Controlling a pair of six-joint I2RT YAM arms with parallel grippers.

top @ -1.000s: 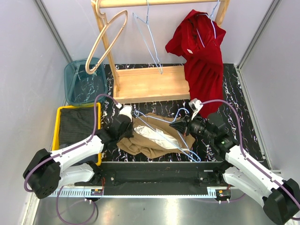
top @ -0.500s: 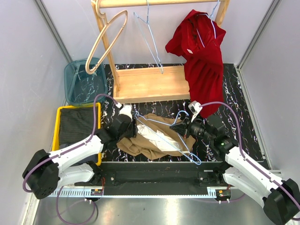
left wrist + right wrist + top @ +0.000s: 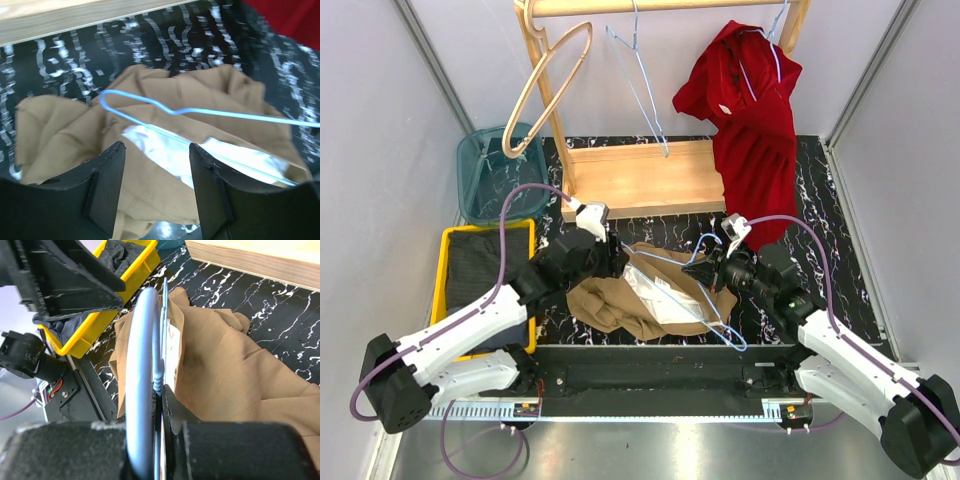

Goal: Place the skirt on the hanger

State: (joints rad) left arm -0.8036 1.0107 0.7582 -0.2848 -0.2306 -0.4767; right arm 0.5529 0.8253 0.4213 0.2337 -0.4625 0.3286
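The black marble table [image 3: 840,230] sits between plain white walls, with a wooden rack [image 3: 640,180] at the back. My left gripper [image 3: 607,250] was down low at the left edge of the tan skirt [image 3: 620,300] a second ago. Now it has come up and hangs above the skirt, with its fingers [image 3: 107,190] spread apart and nothing in them. My right gripper [image 3: 713,268] is pinching the blue wire hanger [image 3: 720,322], and I think it holds it near the hook, but the close-up is too blurry to be sure. The hanger has slid a little and lies across the top of the skirt, not inside it. The skirt is a crumpled heap in the middle of the table, with its white lining showing. So the skirt is not on the hanger yet, and I need a new hold on the cloth. The bunched folds may be in my way. A red dress [image 3: 755,120] hangs just behind my right arm. A yellow bin [image 3: 448,235] and a teal basket [image 3: 480,180] sit to the left.
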